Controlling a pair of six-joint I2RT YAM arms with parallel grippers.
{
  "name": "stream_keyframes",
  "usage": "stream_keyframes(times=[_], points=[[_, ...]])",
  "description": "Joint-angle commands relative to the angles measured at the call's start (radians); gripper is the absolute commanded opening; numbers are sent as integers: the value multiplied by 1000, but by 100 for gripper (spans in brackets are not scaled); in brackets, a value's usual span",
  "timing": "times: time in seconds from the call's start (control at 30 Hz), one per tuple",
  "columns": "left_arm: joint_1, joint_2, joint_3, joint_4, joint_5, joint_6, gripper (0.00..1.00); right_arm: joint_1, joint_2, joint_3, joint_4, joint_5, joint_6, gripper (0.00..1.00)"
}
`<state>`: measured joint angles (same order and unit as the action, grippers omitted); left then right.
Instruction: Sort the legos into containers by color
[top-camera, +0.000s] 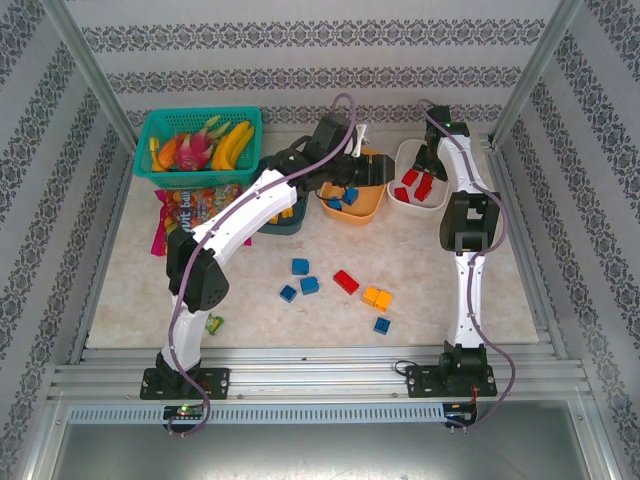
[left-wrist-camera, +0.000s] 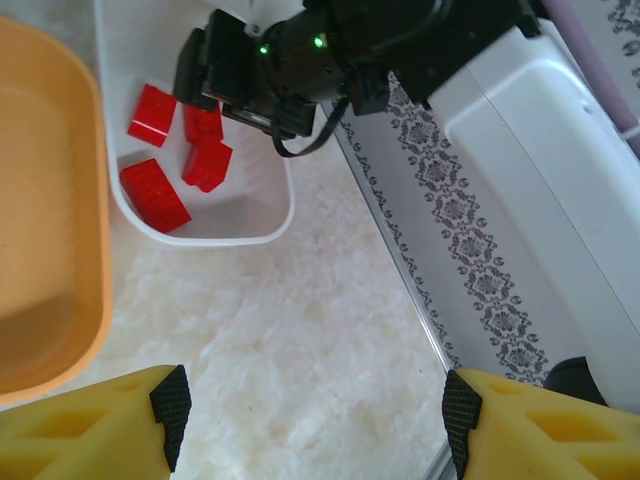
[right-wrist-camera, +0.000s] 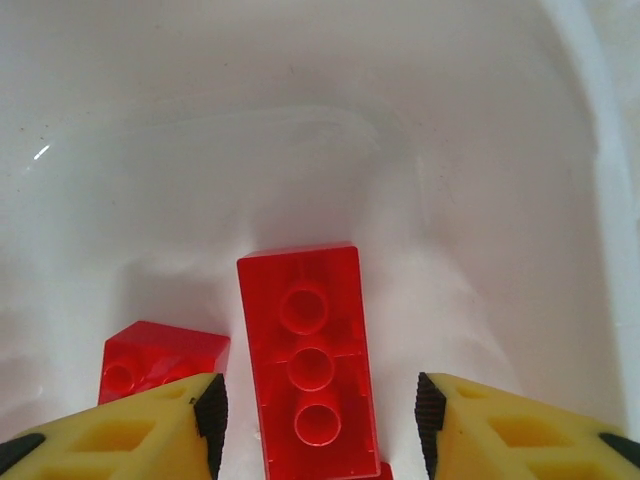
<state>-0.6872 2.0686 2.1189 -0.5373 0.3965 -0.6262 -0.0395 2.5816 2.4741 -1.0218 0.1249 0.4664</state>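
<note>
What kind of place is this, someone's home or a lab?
Probably a robot lab test cell, not a home: a table walled by patterned panels and aluminium rails, a left arm and right arm bolted at its near edge, lego bricks laid out as props.

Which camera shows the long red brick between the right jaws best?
Right wrist: the brick lies close up in the white tub, three round holes plain. Left wrist and top external show the tub's red bricks small; I cannot tell which is it.

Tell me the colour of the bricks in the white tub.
Red bricks; right wrist view shows them best.
</note>
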Motion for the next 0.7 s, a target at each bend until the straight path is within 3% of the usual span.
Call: stream_keyframes(times=[0.0, 0.17, 0.27, 0.47, 0.67], points=[[-6, -35, 4, -72, -8, 50, 70, 0, -75, 14, -27, -8, 2, 56], [-7, -158, -111, -147, -125, 43, 72, 26, -201, -34, -20, -14, 1, 56], [1, -281, -284, -166, -192, -2, 74, 75, -366, -182, 54, -15, -1, 57], [34, -490, -688, -162, -186, -113, 75, 247, -771, -693, 281, -71, 19, 60], [41, -463, -802, -196, -175, -118, 77, 461, -1110, -1171, 396, -163, 35, 66]])
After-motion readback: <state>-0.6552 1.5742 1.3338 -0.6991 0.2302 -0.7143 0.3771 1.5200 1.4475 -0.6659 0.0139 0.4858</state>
